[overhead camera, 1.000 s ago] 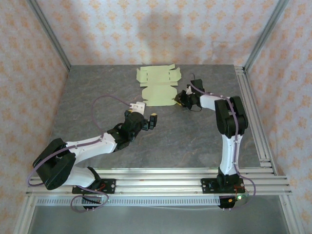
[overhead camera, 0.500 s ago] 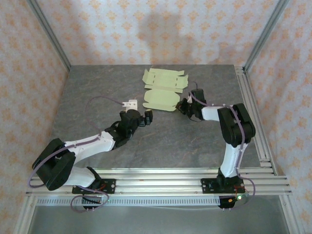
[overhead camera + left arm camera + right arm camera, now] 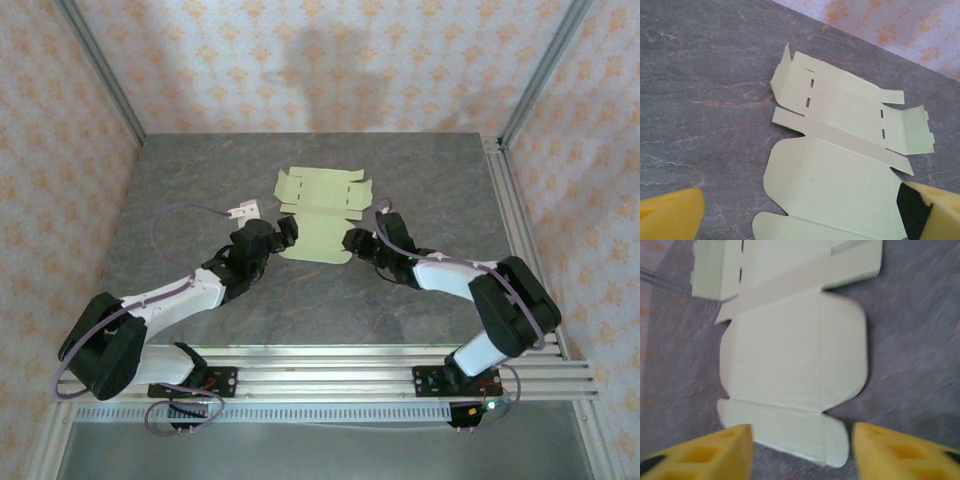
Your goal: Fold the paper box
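The paper box is a flat pale yellow-green die-cut sheet, lying unfolded on the grey table in the top view. My left gripper is at the sheet's left edge, open; its yellow fingertips straddle the sheet's rounded near panel without touching it. My right gripper sits at the sheet's near right corner. In the right wrist view it is open, and the sheet's near flap lies flat just ahead of the gap, gripped by neither finger.
Grey marbled tabletop stretches round the sheet on all sides. Aluminium rails run along the right edge and the near edge. Patterned walls close off the back and both sides.
The sheet has been dragged nearer and to the left. My right gripper was shut at its edge and has now opened and let go. My left gripper has moved a little to the left.
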You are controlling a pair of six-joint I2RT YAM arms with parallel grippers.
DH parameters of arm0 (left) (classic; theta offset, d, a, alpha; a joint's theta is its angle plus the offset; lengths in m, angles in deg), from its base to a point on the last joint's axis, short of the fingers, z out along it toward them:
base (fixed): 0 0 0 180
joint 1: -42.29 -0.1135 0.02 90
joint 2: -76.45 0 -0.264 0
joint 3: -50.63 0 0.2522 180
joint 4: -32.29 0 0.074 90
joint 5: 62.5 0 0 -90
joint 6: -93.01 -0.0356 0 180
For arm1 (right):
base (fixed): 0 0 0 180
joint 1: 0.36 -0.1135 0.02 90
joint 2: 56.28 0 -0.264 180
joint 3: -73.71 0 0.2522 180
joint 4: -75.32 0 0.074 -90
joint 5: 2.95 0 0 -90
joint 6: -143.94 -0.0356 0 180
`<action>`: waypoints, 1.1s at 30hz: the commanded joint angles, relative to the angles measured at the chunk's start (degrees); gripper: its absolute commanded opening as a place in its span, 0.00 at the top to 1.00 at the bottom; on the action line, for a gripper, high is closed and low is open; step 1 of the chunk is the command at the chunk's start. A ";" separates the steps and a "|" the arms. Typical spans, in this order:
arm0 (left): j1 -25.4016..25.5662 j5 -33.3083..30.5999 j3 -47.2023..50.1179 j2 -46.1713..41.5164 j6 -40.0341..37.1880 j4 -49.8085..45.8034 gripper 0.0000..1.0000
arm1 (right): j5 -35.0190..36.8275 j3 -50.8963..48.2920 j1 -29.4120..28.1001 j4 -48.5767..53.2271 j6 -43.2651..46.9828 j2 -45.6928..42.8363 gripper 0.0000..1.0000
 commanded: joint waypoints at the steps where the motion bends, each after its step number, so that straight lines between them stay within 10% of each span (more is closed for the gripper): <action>1: -0.43 1.00 -1.07 1.58 1.71 0.40 0.00 | 6.96 4.08 3.76 6.00 6.41 -1.87 0.36; 8: -0.43 1.10 -0.61 0.27 1.32 -0.49 0.00 | -6.72 20.70 15.32 13.80 9.03 12.70 0.40; 18: -0.46 -0.29 1.44 -3.20 0.97 -3.82 0.00 | -13.11 41.43 17.59 24.38 11.67 31.05 0.52; 28: -0.46 0.06 1.07 -2.27 1.23 -3.99 0.00 | -13.93 42.10 17.56 21.87 8.35 33.12 1.00; 33: -0.44 0.15 1.27 -1.86 1.54 -3.56 0.00 | -9.11 29.88 16.42 10.22 -0.76 25.02 1.00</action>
